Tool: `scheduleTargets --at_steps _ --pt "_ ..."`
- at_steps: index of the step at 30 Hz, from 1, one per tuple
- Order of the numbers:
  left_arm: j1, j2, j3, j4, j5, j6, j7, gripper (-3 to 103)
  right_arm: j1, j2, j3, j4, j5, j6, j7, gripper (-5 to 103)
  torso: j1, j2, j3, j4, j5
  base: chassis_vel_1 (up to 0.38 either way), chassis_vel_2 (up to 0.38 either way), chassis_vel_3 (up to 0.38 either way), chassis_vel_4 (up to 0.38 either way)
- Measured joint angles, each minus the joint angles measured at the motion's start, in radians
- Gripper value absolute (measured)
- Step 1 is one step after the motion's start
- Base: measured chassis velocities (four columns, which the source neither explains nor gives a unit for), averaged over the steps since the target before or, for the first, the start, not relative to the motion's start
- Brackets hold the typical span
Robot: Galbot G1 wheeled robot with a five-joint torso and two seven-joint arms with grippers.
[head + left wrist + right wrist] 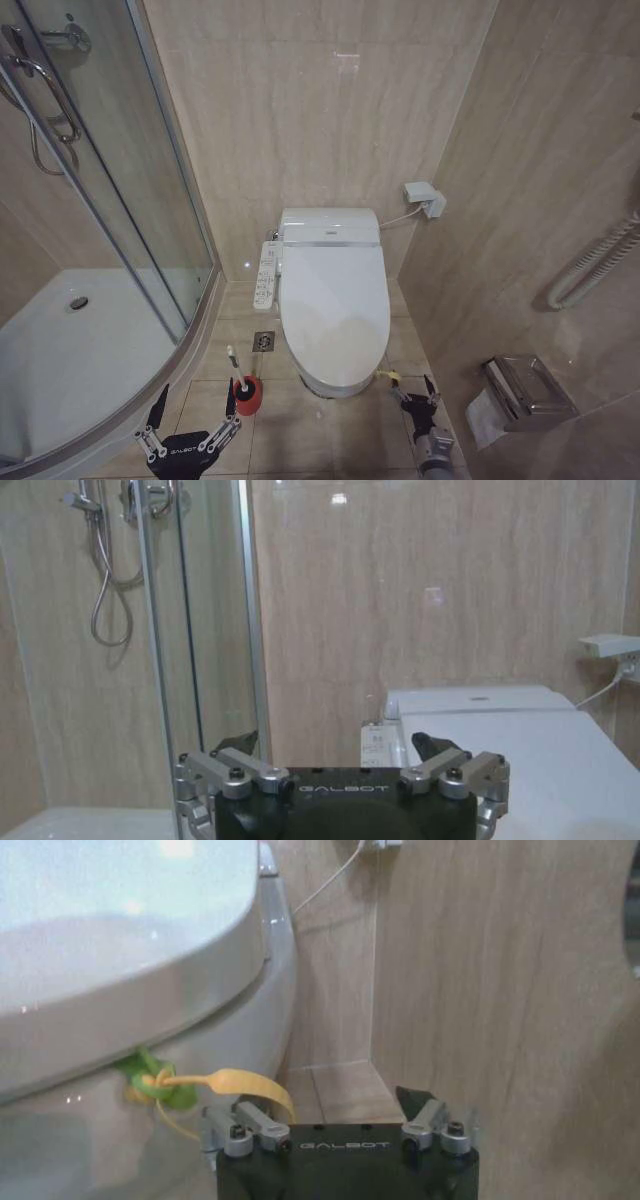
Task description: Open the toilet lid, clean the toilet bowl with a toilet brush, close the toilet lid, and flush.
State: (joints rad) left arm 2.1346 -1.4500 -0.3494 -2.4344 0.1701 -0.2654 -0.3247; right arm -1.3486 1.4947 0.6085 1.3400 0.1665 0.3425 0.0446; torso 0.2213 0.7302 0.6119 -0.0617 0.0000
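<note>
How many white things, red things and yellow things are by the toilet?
White: 3 - toilet lid, remote panel, brush handle
Red: 1 - brush holder
Yellow: 1 - band on the lid
Total: 5

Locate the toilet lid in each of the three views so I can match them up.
Head view: the toilet lid lies closed at centre, below the wall.
Left wrist view: it fills the lower right, beyond the left gripper.
Right wrist view: its front edge curves across the upper left.
Shared landmark: the white wall socket.

Left end effector [193,407] and right end effector [415,390] both low, fingers spread
</note>
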Motion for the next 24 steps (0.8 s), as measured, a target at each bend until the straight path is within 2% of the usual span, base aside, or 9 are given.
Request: scheduleTargets --at_steps 3,4,11,12,18,19,24 --pt "0.000 0.000 0.000 0.000 0.000 0.000 0.000 100 -0.019 -0.001 0.013 0.037 -0.013 0.004 -0.007 92 0.000 0.000 0.000 0.0000 -0.0001 0.000 0.000 0.000 0.000" --pt "0.000 0.000 0.000 0.000 0.000 0.000 0.000 100 -0.028 -0.002 0.017 0.053 -0.018 0.007 -0.013 65 0.000 0.000 0.000 -0.0001 -0.0001 0.000 0.000 0.000 0.000" --pt "0.000 0.000 0.000 0.000 0.000 0.000 0.000 100 -0.053 -0.005 0.025 0.109 -0.008 0.008 -0.029 65 0.000 0.000 0.000 0.0000 -0.0001 0.000 0.000 0.000 0.000" --pt "0.000 0.000 0.000 0.000 0.000 0.000 0.000 100 -0.058 -0.006 0.025 0.122 -0.004 0.008 -0.030 38 0.000 0.000 0.000 0.0000 -0.0001 0.000 0.000 0.000 0.000" --pt "0.000 0.000 0.000 0.000 0.000 0.000 0.000 100 -0.065 -0.008 0.025 0.158 0.015 0.005 -0.033 38 0.000 0.000 0.000 0.0001 0.0000 0.000 0.000 0.000 0.000" --pt "0.000 0.000 0.000 0.000 0.000 0.000 0.000 100 -0.066 -0.008 0.025 0.163 0.017 0.005 -0.034 11 0.000 0.000 0.000 0.0001 0.0000 0.000 0.000 0.000 0.000" --pt "0.000 0.000 0.000 0.000 0.000 0.000 0.000 100 -0.070 -0.011 0.027 0.182 0.030 0.003 -0.034 11 0.000 0.000 0.000 0.0002 0.0001 0.000 0.000 0.000 0.000"
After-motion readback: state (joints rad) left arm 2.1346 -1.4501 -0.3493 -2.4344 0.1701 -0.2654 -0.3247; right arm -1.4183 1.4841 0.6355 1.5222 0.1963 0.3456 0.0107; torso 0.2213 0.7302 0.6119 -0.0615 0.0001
